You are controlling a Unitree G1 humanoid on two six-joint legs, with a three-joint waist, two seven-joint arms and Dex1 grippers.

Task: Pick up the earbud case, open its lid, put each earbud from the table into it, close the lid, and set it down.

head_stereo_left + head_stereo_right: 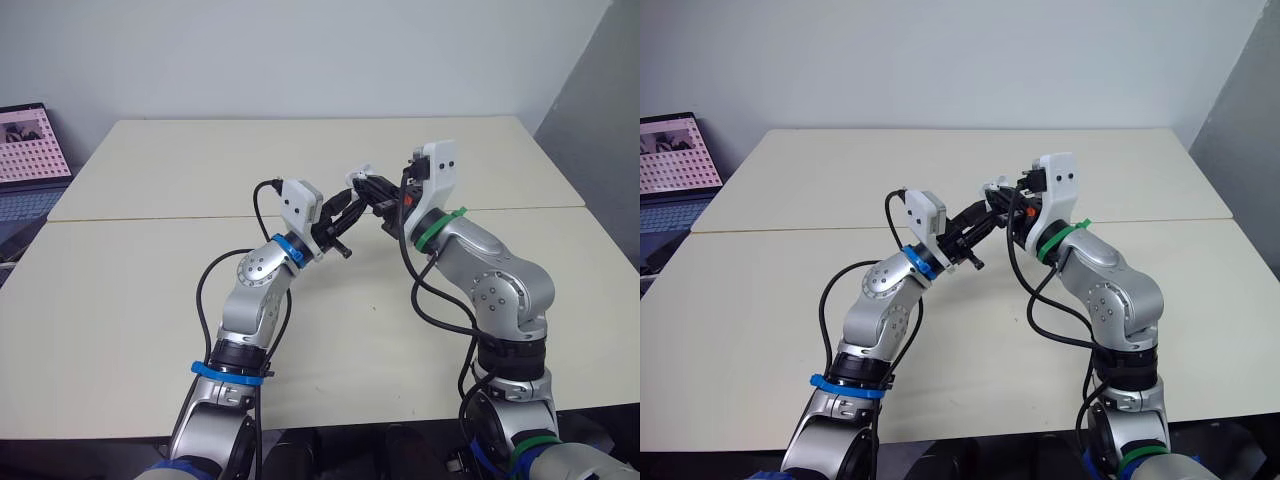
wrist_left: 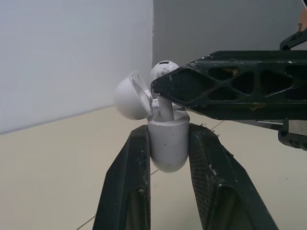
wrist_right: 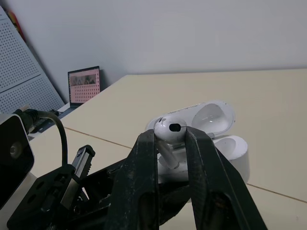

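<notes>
- Far left, beyond the edge of the table (image 1: 150,300): open laptop (image 1: 25,150), well apart from the work and no part of this step.
- Left of centre: left gripper (image 2: 169,132) clamped on the lower body of the earbud case (image 2: 167,146), one finger on each side. Case held up off the table, between the two arms. Low hold judged deliberate, leaving the mouth and hinge free.
- Lid (image 2: 129,96) swung back on its hinge, on the side away from the incoming arm. Opening thereby presented to the right gripper.
- At the case mouth: earbud (image 3: 170,128), head up, stem pointing down into a socket. Depth of entry not clear.
- Right of centre: right gripper (image 3: 170,136) narrowly parted, pinching the earbud by its head and reaching in across the case mouth. Head grip judged to leave the stem bare for entry.
- Step in hand, as judged: seating an earbud. Cannot tell whether the other socket is already filled.
- Next move calls for a straight push along the stem, then release. Risks: stem catching on the rim, or bud tipping out as the fingers part.
</notes>
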